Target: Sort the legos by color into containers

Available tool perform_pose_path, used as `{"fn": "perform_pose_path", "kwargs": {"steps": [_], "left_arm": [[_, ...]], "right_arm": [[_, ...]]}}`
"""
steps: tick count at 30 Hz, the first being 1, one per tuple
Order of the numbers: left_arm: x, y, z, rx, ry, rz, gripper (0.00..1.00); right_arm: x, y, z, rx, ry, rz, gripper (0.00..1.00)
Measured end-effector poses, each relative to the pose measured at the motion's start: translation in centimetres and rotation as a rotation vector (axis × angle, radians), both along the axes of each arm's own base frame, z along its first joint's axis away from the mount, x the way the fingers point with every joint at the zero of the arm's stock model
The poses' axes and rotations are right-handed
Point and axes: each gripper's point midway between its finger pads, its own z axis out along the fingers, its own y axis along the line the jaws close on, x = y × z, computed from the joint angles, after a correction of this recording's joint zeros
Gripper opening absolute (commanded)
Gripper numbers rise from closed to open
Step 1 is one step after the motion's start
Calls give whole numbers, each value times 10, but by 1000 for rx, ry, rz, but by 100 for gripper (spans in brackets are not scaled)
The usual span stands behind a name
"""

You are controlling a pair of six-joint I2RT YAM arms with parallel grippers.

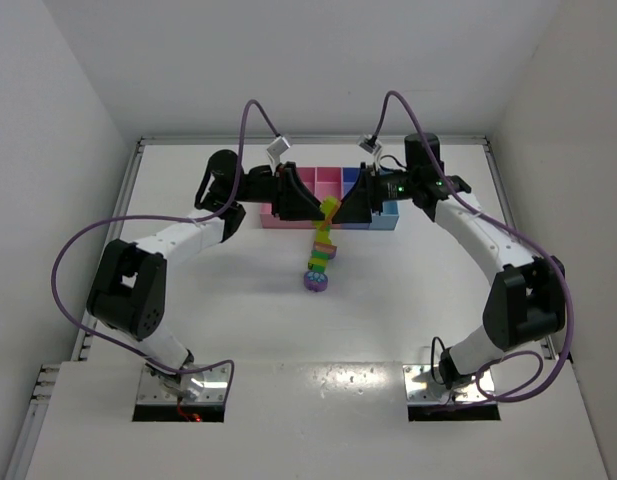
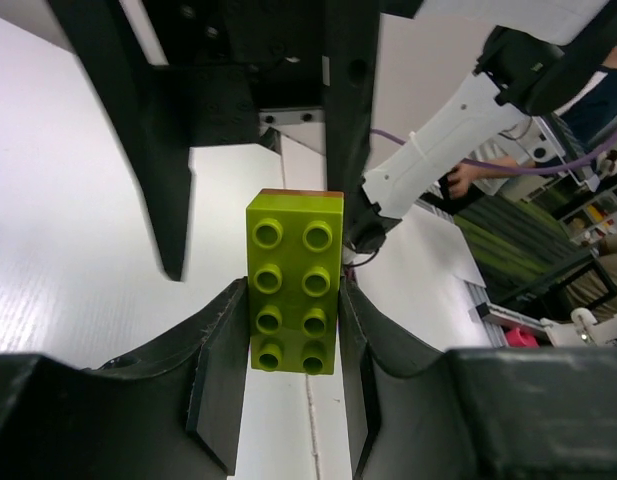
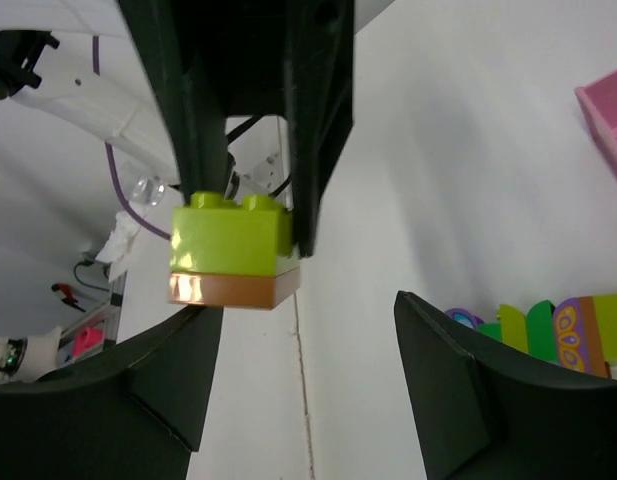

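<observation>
My left gripper is shut on a lime-green brick with an orange plate joined under it, and holds it in the air in front of the tray of containers. My right gripper faces it, open, with its fingers not yet around the brick's far end and not closed on it. A multicoloured strip of legos lies on the table below, ending in a round purple piece. The strip also shows in the right wrist view.
The tray has pink compartments, a purple-blue one and a light blue one, partly hidden by both grippers. White walls enclose the table on the left, back and right. Purple cables loop above both arms.
</observation>
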Motion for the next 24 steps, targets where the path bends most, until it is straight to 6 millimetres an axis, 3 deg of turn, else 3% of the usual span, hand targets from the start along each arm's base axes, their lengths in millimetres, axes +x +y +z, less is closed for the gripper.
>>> {"fn": "perform_pose_path", "kwargs": {"steps": [10, 24], "left_arm": [[12, 3, -8, 9, 17, 36, 5], [9, 0, -8, 9, 17, 29, 5]], "right_arm": [[-25, -2, 1, -5, -21, 66, 68], [-14, 2, -4, -3, 1, 49, 69]]}}
